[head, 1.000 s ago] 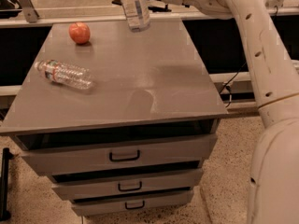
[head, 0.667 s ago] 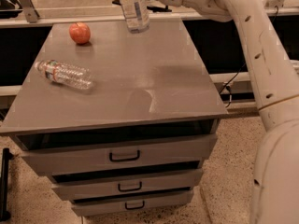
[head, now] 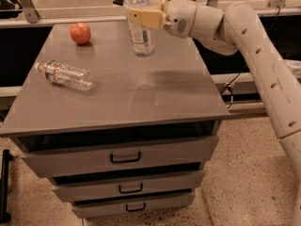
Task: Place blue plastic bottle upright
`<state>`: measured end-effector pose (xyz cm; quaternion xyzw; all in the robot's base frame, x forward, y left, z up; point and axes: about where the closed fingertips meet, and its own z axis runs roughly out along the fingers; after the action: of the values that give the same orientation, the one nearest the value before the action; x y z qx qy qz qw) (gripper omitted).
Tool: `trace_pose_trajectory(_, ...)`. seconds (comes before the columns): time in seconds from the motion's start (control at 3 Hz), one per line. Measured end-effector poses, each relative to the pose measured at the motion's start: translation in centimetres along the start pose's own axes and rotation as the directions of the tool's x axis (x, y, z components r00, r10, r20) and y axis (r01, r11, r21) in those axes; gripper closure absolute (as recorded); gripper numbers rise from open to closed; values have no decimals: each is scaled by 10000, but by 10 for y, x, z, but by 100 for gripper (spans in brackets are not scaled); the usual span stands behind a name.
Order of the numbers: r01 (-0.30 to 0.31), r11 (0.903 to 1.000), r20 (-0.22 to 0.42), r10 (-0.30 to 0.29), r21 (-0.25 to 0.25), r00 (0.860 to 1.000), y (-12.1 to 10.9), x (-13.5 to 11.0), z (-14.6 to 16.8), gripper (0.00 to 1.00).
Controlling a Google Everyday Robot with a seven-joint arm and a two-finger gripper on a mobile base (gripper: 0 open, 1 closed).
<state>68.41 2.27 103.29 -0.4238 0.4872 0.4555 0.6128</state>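
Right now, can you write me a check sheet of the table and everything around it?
Surface: grey table top, flat.
Job's things: blue plastic bottle upright near the far edge, in the pincer.
Clutter: ribbed bottle lying on its side, left; apple, far left corner.
Grippers: pincer shut around the bottle's upper half.
Cables: dark cable right of the table.
Surroundings: three drawers below, speckled floor.
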Motion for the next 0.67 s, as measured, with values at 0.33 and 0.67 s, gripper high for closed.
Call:
trace_pose_trajectory(0.33, 61, 9997, 371, -51, -251, 9993, 6, 23, -13, 100)
trace_pose_trajectory(0.67, 108, 9987, 604, -78, -495, 9981, 8, 33, -18, 100)
